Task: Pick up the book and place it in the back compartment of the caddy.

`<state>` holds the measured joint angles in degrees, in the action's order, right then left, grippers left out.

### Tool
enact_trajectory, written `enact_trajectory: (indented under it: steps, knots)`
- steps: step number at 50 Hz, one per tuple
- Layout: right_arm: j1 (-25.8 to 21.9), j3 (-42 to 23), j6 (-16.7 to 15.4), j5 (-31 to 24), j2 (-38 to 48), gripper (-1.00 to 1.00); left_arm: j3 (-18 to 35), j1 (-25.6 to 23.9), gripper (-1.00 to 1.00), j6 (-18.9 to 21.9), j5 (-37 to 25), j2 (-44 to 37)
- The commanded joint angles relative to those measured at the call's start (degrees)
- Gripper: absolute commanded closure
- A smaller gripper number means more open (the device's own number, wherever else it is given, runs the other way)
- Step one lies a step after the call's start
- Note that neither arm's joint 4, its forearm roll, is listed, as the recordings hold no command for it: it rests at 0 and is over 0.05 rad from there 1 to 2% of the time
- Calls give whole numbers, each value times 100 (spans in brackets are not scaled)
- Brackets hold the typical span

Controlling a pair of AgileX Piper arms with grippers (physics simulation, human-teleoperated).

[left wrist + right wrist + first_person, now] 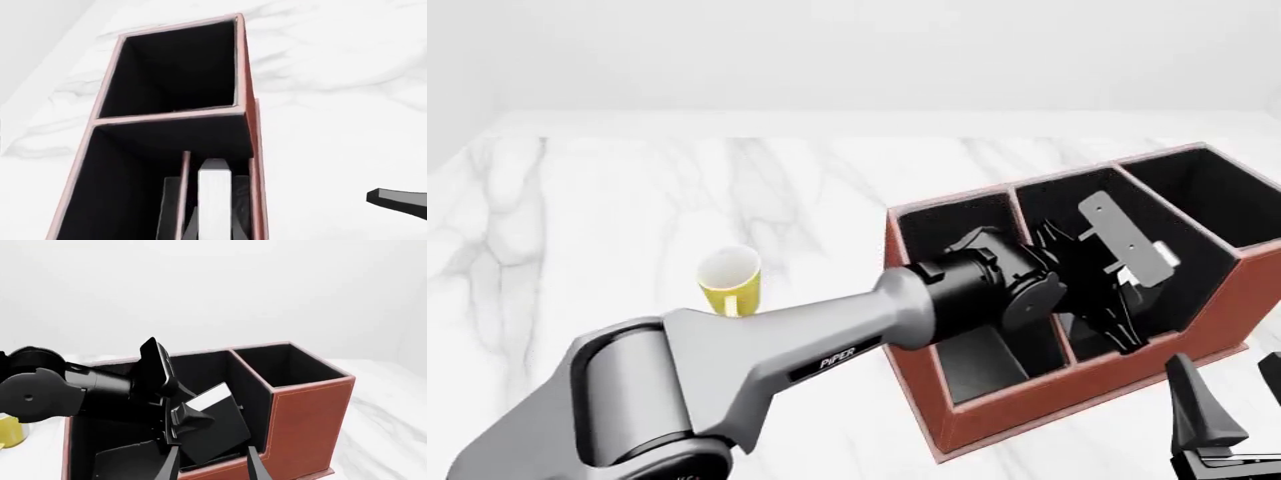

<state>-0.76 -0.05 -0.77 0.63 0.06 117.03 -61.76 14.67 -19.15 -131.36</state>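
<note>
The reddish-brown caddy (1028, 410) stands at the right of the table. My left gripper (1110, 312) reaches down into it and is shut on the book (217, 422), which has black covers and white page edges. The book is tilted, low inside the small black cell by the caddy's low outer wall (220, 467). In the left wrist view the book's white edge (215, 195) shows between a thin divider (181, 190) and the side wall. In the front view the arm hides most of the book. My right gripper (1230, 400) is open and empty, just outside the low wall.
A yellow mug (731, 280) stands on the marble table left of the caddy. The caddy's tall-walled cells (1201, 195) lie beyond the left gripper. The right gripper's fingers (255, 465) frame the low wall in the right wrist view.
</note>
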Motion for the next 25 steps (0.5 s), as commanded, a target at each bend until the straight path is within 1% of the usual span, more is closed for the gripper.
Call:
enact_trajectory:
  steps: [1, 8, 9, 12, 13, 15, 19, 22, 24, 25]
  knots:
    - [-7, 0, -3, 0, 0, -100, 523, 133, 100, 128, -241, -443]
    - [-4, 0, 8, -2, 0, -100, 826, 245, 100, 121, -371, -693]
    - [-3, 0, 3, 2, -1, -100, 818, 230, 100, 74, -380, -706]
    - [-2, 0, 5, 2, -1, -100, 850, 245, 100, 100, -396, -745]
    - [1, 0, 7, 1, -1, -100, 1007, 293, 100, 110, -478, -842]
    - [1, 0, 7, 4, -1, -100, 1083, 260, 100, 43, -601, -920]
    - [-2, 0, 8, 4, -1, -100, 1145, 277, 100, 56, -618, -991]
    - [0, 0, 10, 4, -1, -100, 1423, 353, 100, 61, -732, -1127]
    - [-1, -1, 12, 4, -1, -100, 1402, 337, 100, 47, -732, -1115]
    - [0, -1, 13, 2, -1, -100, 1390, 333, -100, 55, -724, -1117]
